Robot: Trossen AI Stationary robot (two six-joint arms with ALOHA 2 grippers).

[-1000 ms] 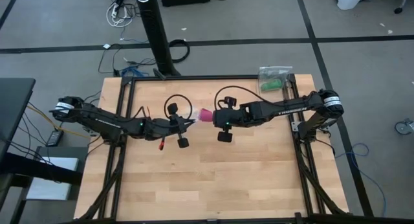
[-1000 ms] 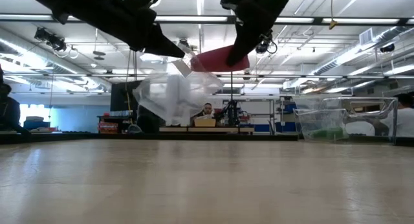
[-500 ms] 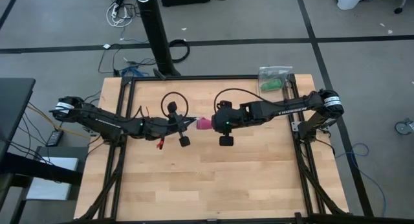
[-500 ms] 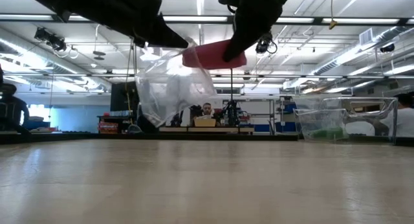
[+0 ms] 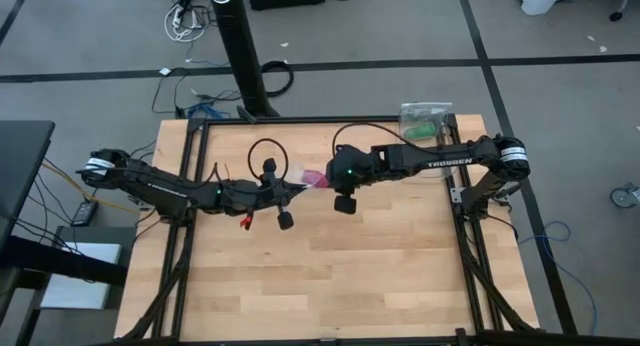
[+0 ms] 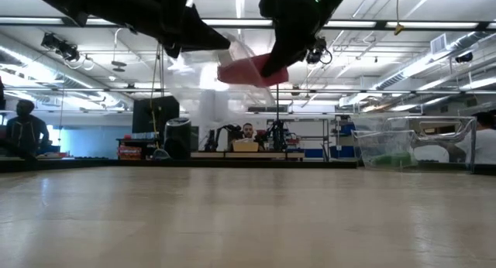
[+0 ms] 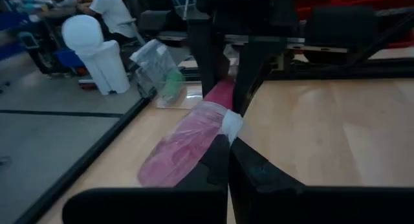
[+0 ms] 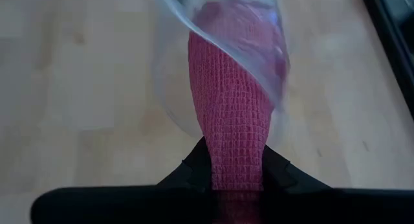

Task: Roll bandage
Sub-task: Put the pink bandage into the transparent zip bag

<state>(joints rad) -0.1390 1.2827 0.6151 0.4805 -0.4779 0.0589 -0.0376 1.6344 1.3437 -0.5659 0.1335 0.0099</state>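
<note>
Bandage (image 5: 314,177) slid into bag (image 7: 194,130); arm reads TROSSEN.

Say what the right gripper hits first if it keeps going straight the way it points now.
Likely the left gripper. The right gripper, shut on the bandage, pushes it into the clear bag that the left one pinches, with both held above the table.
</note>
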